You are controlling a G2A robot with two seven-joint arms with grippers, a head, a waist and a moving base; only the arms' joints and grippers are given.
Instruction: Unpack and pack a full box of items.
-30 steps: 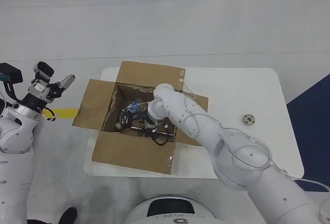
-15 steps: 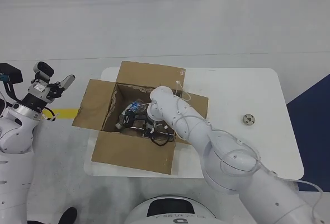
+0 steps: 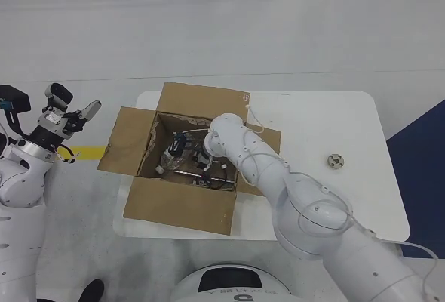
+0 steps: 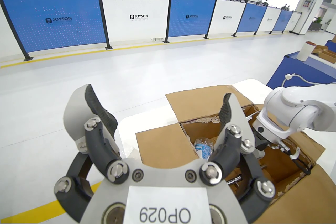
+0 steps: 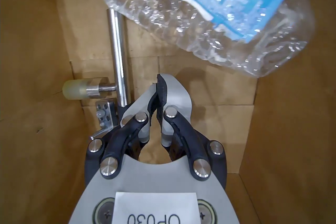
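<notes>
Right wrist view: pressed together, empty, right gripper point(image 5: 157, 93) low in box point(image 5: 31, 51), beside metal rod point(image 5: 118, 51); bottle point(image 5: 210, 12) upper frame. Spread before straddling bottle midbody; grip gently. Left gripper point(image 4: 158, 104) spread, apart from box

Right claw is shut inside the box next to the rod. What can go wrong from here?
The right claw is shut on nothing beside the metal rod; opening there may knock the rod instead of gripping it.
The plastic bottle lies tilted over the rod's far end, so lifting the rod could drag it.
The wrist cable hangs by the box at its torn edge and may snag on withdrawal.
</notes>
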